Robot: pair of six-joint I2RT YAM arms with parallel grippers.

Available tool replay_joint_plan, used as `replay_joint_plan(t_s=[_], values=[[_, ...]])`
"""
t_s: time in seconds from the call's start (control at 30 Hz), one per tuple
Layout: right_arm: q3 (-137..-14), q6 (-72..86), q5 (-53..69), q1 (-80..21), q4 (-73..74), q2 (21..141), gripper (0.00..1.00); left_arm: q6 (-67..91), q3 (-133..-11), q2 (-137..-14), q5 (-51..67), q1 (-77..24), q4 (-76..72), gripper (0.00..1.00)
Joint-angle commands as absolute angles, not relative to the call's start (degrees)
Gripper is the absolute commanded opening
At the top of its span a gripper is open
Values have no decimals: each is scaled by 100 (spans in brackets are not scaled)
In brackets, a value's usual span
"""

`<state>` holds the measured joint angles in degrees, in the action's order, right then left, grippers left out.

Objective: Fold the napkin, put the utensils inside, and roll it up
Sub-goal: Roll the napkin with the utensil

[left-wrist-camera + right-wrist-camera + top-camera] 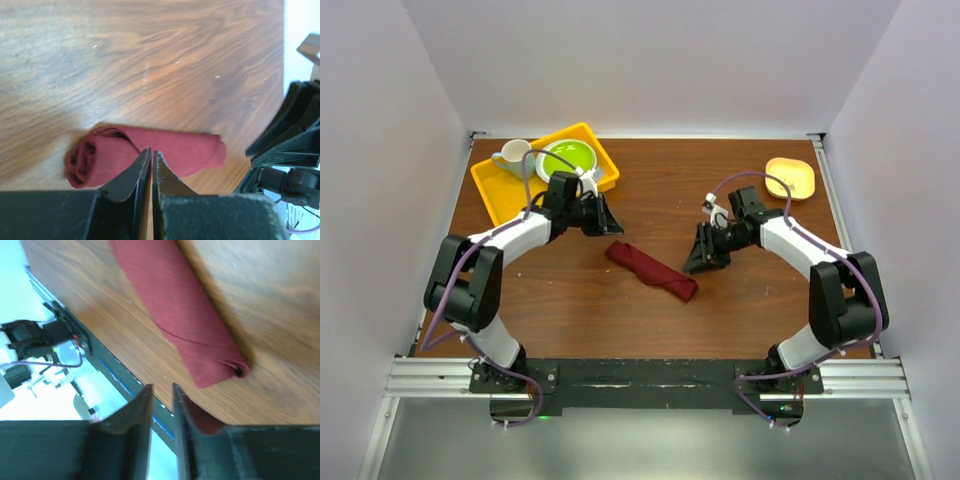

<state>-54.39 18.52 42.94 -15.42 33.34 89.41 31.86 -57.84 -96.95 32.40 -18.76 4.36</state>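
Jaws off diagonal napkin [652,270] roll

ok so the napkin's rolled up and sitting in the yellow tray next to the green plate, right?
Not quite. The napkin is rolled up, but it lies on the bare wooden table between the two arms, not in the yellow tray. The tray holds only the green plate, a white plate and a mug. The top external view shows this.

The wooden tabletop [650,190] holds a rolled napkin [651,270] at its centre. A yellow tray [492,195] sits at eleven o'clock, a yellow dish [790,178] at two.
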Motion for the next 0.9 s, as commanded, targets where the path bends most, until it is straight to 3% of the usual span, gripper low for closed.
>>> replay_joint_plan(t_s=[0.0,0.1,0.33,0.5,0.57,0.7,0.87], values=[[-6237,1706,3712,-1626,3655,8824,54,3286,-5854,-9229,3225,-1837,527,10],[-6887,1363,2833,-1933,3927,9104,74,3576,-5827,-9098,3234,-1837,589,12],[-8147,581,1012,-3241,4527,10124,88,4324,-5476,-8350,2813,-1828,799,42],[-8708,246,467,-3691,4666,10599,92,4245,-5441,-7911,2285,-1819,1440,52],[-8710,508,361,-3771,4615,10521,93,4149,-5370,-7901,2434,-1881,1389,63],[-8938,1641,-1346,-3753,5298,10266,93,4524,-5756,-8296,1848,-2318,2485,67],[-8660,2601,-2145,-3394,6301,9461,96,5720,-6538,-8691,661,-3066,3513,70]])
